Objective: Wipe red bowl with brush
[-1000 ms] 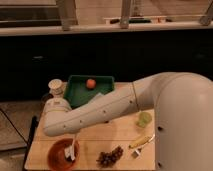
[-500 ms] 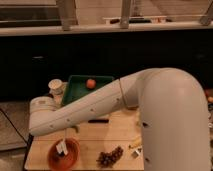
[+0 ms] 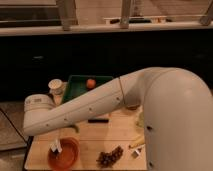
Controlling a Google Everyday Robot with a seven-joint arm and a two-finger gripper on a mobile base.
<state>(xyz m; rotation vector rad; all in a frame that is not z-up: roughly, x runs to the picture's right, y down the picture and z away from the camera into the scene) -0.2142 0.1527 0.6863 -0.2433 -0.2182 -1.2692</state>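
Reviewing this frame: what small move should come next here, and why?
Probably sweep the brush rightward across the red bowl: its head sits at the bowl's left rim, just below the gripper under the arm, and most of the bowl's inside lies to its right.

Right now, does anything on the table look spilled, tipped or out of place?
Nothing stands out. The end effector hangs over the left side of the bowl, with the brush at the rim. The grapes lie beside the bowl, unspilled.

The gripper hangs over the left rim of the red bowl. The white arm crosses above the table. Grapes lie near the bowl's right, bare wood between.
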